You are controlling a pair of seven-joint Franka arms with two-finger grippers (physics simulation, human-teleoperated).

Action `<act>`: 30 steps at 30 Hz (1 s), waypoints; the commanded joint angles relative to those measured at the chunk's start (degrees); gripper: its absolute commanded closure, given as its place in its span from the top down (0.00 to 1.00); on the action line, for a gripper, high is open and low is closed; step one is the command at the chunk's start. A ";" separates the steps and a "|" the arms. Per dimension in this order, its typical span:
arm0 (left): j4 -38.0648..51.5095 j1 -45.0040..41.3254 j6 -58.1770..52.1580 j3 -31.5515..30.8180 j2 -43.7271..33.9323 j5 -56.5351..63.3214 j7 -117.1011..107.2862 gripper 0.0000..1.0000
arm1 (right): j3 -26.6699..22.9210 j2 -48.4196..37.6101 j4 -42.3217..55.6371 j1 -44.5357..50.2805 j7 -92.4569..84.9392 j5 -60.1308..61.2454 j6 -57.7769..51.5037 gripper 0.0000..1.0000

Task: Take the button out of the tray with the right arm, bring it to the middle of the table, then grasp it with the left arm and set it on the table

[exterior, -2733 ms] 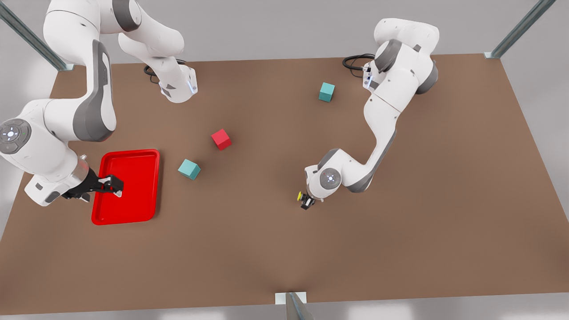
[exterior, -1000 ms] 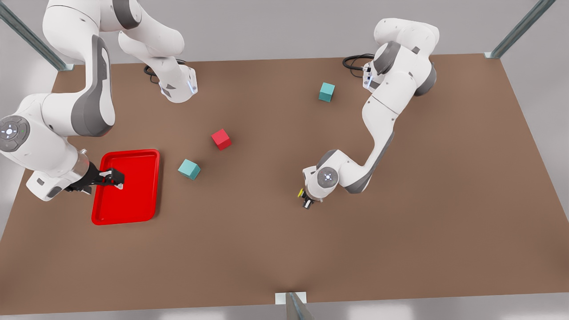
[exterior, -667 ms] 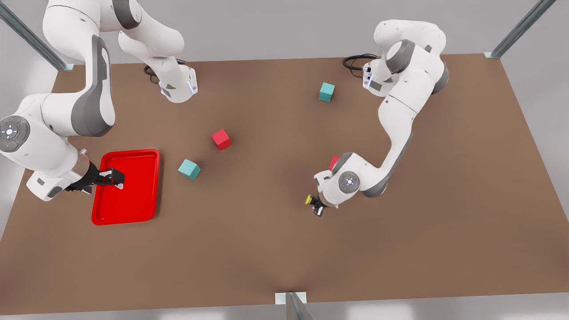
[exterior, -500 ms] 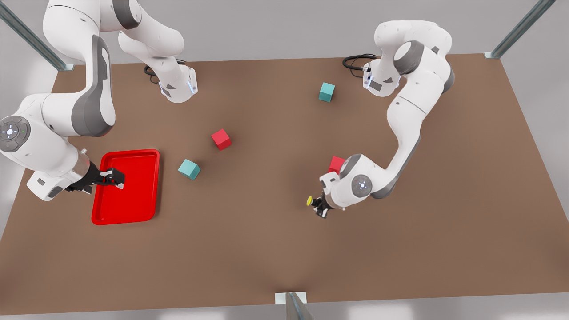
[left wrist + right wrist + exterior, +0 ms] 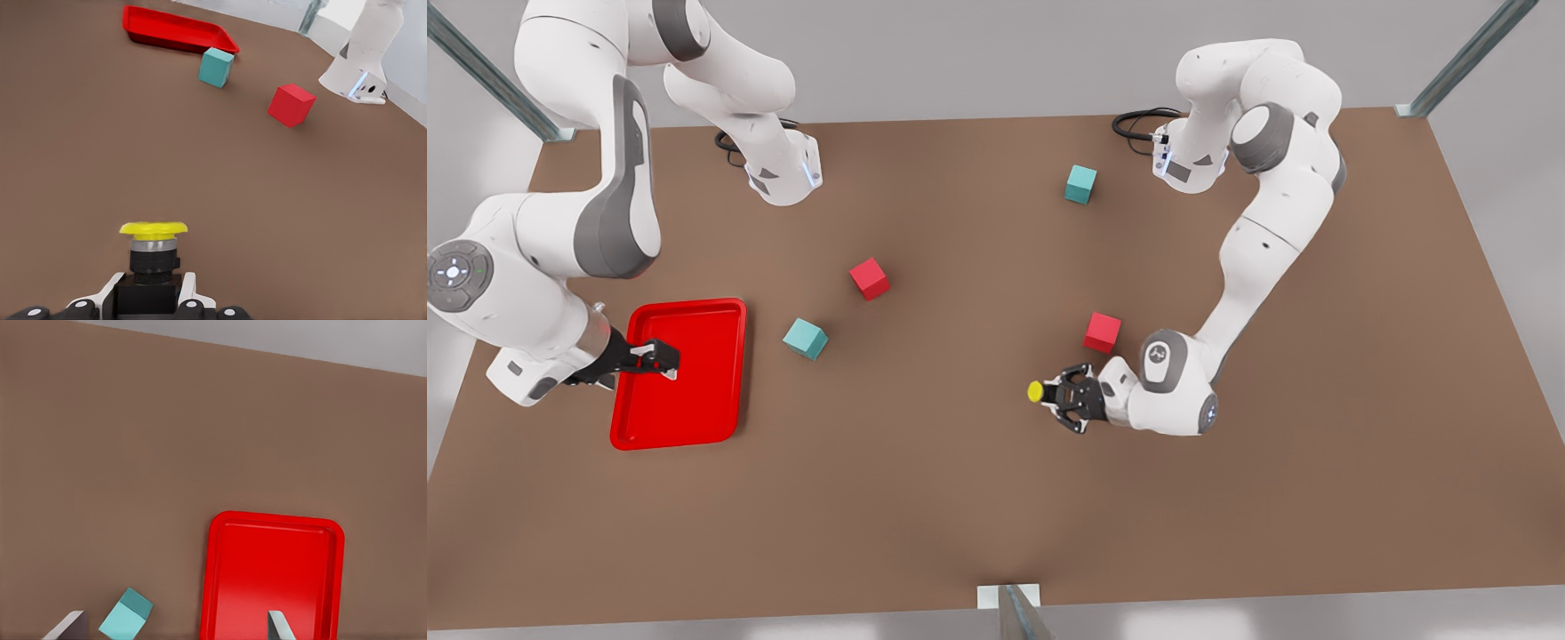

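Button (image 5: 153, 250) pinched by body in left gripper (image 5: 1069, 411), near tabletop (image 5: 960, 498) middle. Right gripper (image 5: 660, 359), open, empty, parked over tray (image 5: 720, 311). Risk judged: button toppled if released tilted.

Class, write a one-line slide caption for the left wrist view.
Left gripper holds the yellow-capped button upright above the brown table.

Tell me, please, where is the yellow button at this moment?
The button is near the table's middle in the front view, held between the left gripper's fingers, just below-left of the nearer red cube.
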 commanded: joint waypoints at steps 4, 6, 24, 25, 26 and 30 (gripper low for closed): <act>0.19 1.73 -4.82 0.13 3.34 -7.17 27.13 0.47 | 0.00 -0.04 0.03 0.01 -0.05 0.05 -0.03 1.00; 0.28 2.70 -8.51 0.04 4.22 -8.84 27.84 0.47 | 0.00 -0.04 0.03 0.01 -0.05 0.05 -0.03 1.00; 3.09 4.72 -14.32 2.24 7.56 -12.53 41.46 0.48 | 0.09 0.05 0.03 0.01 0.04 0.05 -0.03 1.00; 3.00 4.63 -14.32 3.03 7.64 -12.62 41.55 0.48 | 0.09 0.05 0.03 0.01 0.04 0.05 -0.03 1.00; 3.00 4.63 -14.32 3.12 7.73 -12.62 42.42 0.48 | 0.09 0.05 0.03 0.01 0.04 0.05 -0.11 1.00; 2.74 4.72 -14.40 3.91 8.00 -12.71 43.48 0.48 | 0.09 -0.04 0.03 0.01 0.04 0.05 -0.03 1.00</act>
